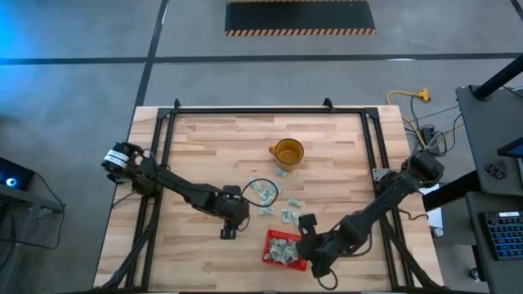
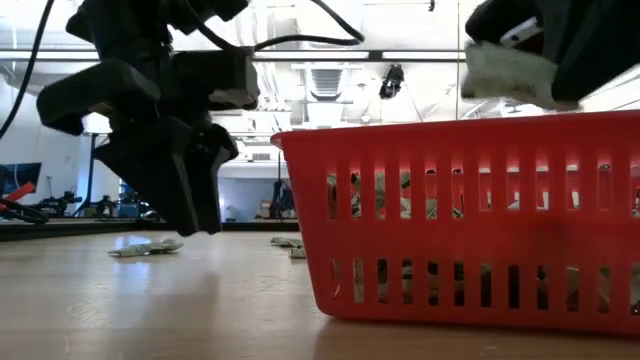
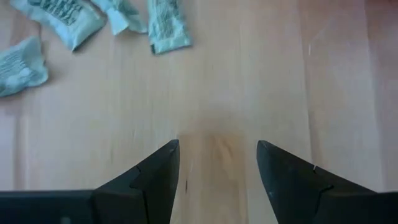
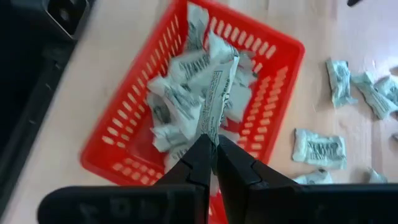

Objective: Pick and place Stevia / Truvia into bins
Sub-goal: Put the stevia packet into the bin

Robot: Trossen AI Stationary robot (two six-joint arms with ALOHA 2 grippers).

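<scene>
The red basket (image 1: 267, 249) stands near the table's front edge and holds several pale green and white packets (image 4: 180, 93). My right gripper (image 4: 213, 146) hangs over it, shut on one packet (image 4: 219, 93), which also shows at the top right of the low view (image 2: 505, 72). More loose packets (image 1: 265, 193) lie flat on the wood between the basket and the mug. My left gripper (image 3: 217, 152) stands open just above bare wood, left of the basket (image 2: 470, 200), with nothing between its fingers. A few packets (image 3: 62, 15) lie beyond it. My right gripper pinches one end of the packet (image 4: 212, 129) between its two fingertips. The fingers slant down from the table's right side. The packet sticks out lengthwise beyond the fingertips, lifted clear above the packets in the basket.
A translucent amber mug (image 1: 288, 152) stands toward the far middle of the table. A thin dark cable loop on my left arm hangs above some loose packets. Several packets (image 4: 318, 149) lie on the wood close beside the basket. Black frame rails (image 1: 163, 131) run along the table's sides.
</scene>
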